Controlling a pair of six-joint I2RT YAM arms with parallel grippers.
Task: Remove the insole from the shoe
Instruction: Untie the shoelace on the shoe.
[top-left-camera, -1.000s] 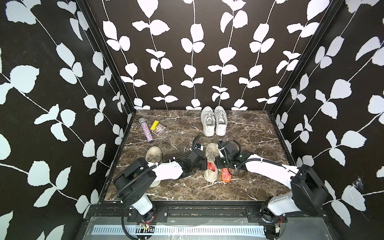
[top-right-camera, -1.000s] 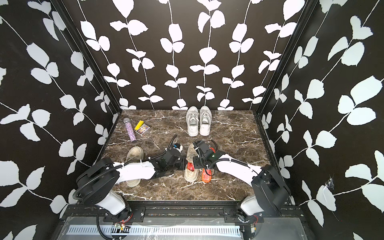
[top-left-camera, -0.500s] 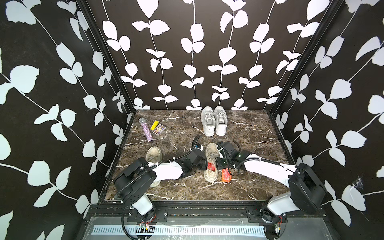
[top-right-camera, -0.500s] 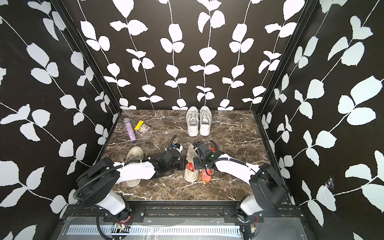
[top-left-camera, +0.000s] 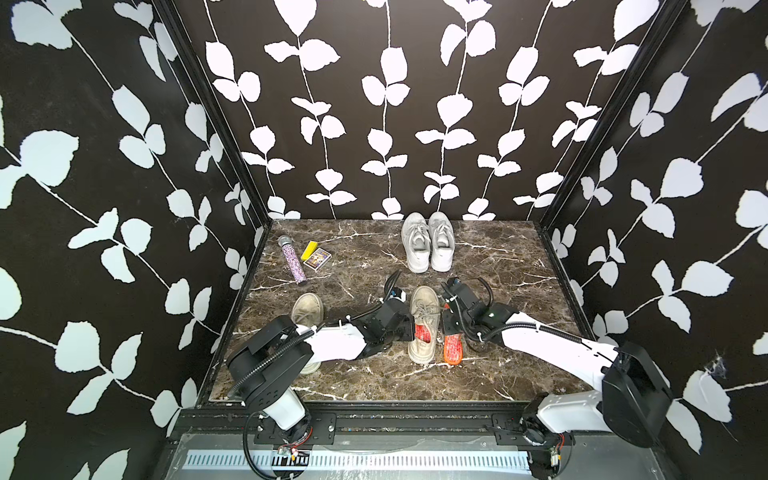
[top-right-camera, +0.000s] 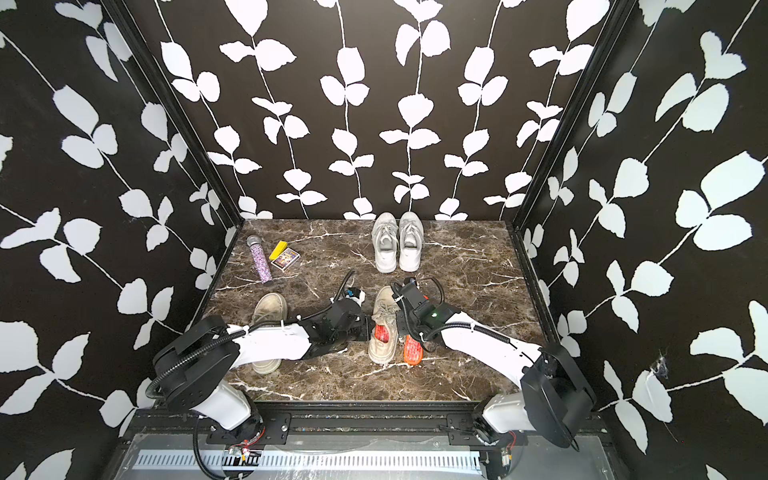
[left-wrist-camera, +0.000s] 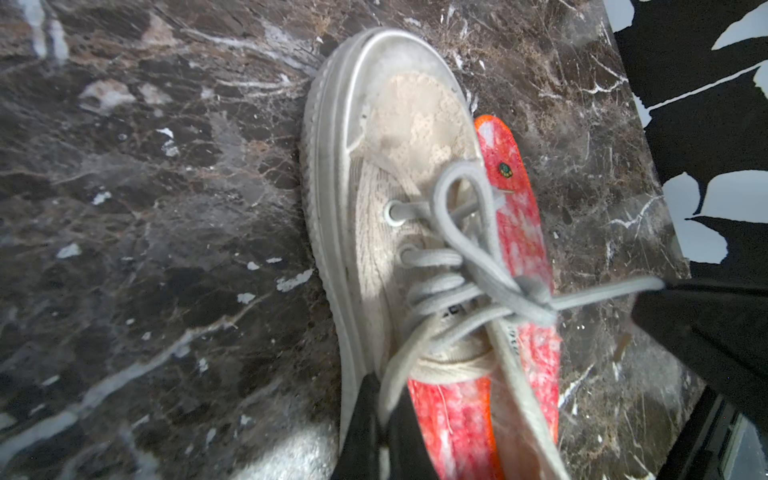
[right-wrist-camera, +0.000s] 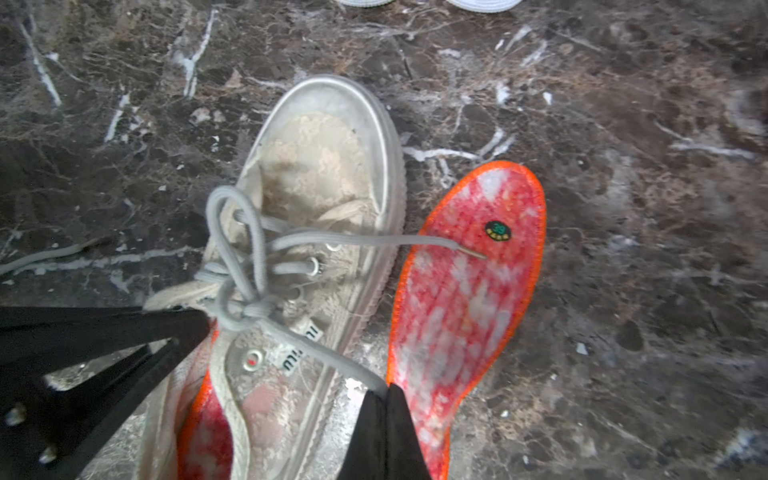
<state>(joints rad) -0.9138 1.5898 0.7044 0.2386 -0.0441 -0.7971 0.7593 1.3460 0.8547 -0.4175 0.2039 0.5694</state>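
Since a second ago my right gripper has snapped shut, and nothing else has budged; it now pinches a grey lace of the beige shoe, and the lace runs taut from the knot to my fingertips; my left gripper is clenched too, down at the collar on the shoe's other side, though I cannot tell whether it nips fabric, lace or nothing; the shoe stands upright on the marble table, toe pointing away from my bases; the red insole is in there yet, showing through the opening behind the tongue; a second insole, red with an orange rim, lies flat on the table just beside the shoe, on my right arm's side; the matching shoe sits well apart, partly hidden by my left arm.
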